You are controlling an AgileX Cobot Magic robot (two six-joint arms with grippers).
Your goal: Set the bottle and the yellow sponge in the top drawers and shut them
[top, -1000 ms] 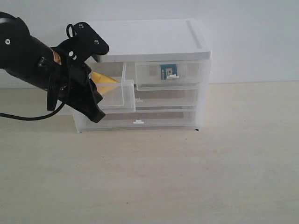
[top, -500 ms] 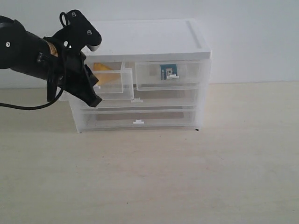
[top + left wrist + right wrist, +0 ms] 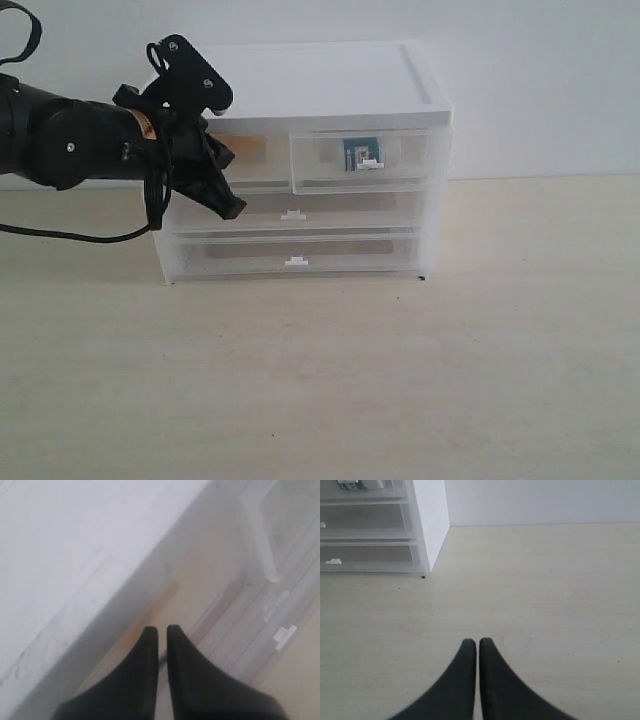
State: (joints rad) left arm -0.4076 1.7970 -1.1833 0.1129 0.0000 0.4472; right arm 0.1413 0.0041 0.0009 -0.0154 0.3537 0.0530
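Pushed by the left jaws, the left top drawer [image 3: 262, 168] has slid back in around the sponge [image 3: 250, 153]; they're pressed together, empty, making a blunt pusher. The right jaws idle closed and empty over the bench [image 3: 545, 605], the bottle [image 3: 360, 153] sitting in the right drawer [image 3: 405, 165].

The left top drawer [image 3: 250, 165], open a second ago, now sits pushed in flush; the left hand [image 3: 232, 207] has followed it to the cabinet [image 3: 330, 90] front.
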